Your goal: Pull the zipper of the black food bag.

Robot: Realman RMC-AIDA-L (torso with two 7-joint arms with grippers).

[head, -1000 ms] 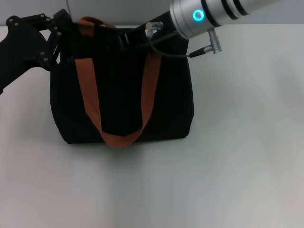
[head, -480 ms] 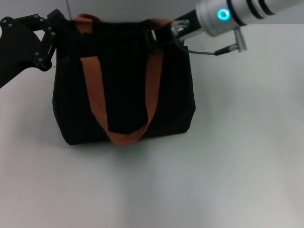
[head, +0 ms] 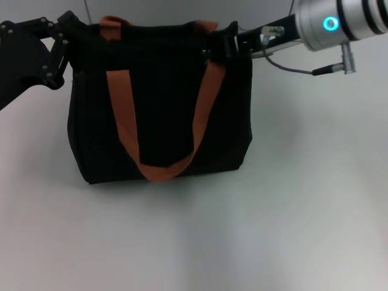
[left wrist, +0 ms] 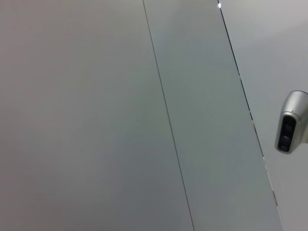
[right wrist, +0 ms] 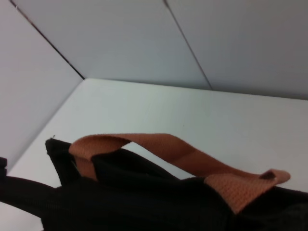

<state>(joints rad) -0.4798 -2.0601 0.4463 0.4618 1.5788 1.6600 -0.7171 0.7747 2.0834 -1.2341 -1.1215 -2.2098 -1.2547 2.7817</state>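
Head view: one black food bag [head: 160,109] stands upright on the white table [head: 285,230], with two rust-orange straps [head: 121,121] draped down its near face. The left gripper [head: 60,45] sits at the bag's top left corner and the right gripper [head: 227,45] at its top right corner; I cannot tell whether either is spread or closed on fabric, and the zipper pull itself is not visible. Left wrist view: only pale wall panels and one small grey fitting [left wrist: 290,122] show. Right wrist view: the bag's top edge and one orange strap [right wrist: 159,147] arch across it; no zipper tab shows. The bag looks soft and light, likely to sag or slide, so one end wants bracing while the small, probably slippery metal tab is pinched.
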